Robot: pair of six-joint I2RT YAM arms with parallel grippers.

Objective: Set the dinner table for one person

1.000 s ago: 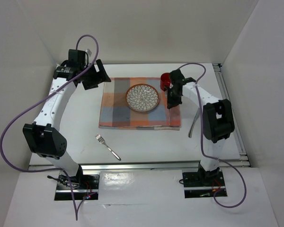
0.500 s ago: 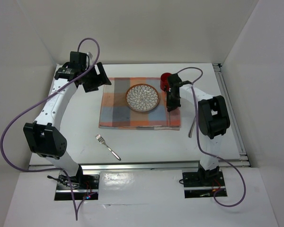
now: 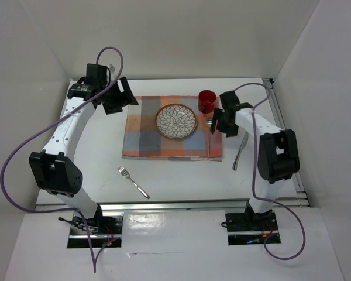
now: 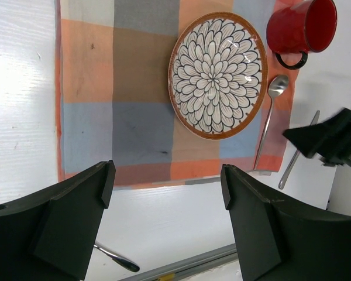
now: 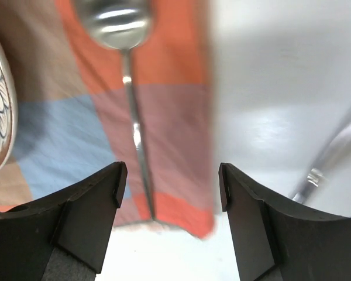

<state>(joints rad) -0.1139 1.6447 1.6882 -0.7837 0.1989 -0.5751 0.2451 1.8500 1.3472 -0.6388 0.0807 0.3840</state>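
Steel spoon (image 5: 114, 26) lies on the checked mat (image 5: 169, 88) under the wide, empty right gripper (image 5: 171, 181); left gripper (image 4: 167, 175) even wider. A finger snagging cloth could drag it askew.

blurry knife (image 5: 334, 153) at right edge

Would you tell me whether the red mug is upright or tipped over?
Upright: the red mug shows its round open mouth to the overhead camera.

On mat (image 3: 143, 140): plate (image 3: 176, 121); at its 2 o'clock, mug (image 3: 206, 100); at 3, spoon (image 4: 265, 126). Off mat, on dinner table (image 3: 181, 175): knife (image 3: 240, 153) at 4, fork (image 3: 133, 181) at 7.
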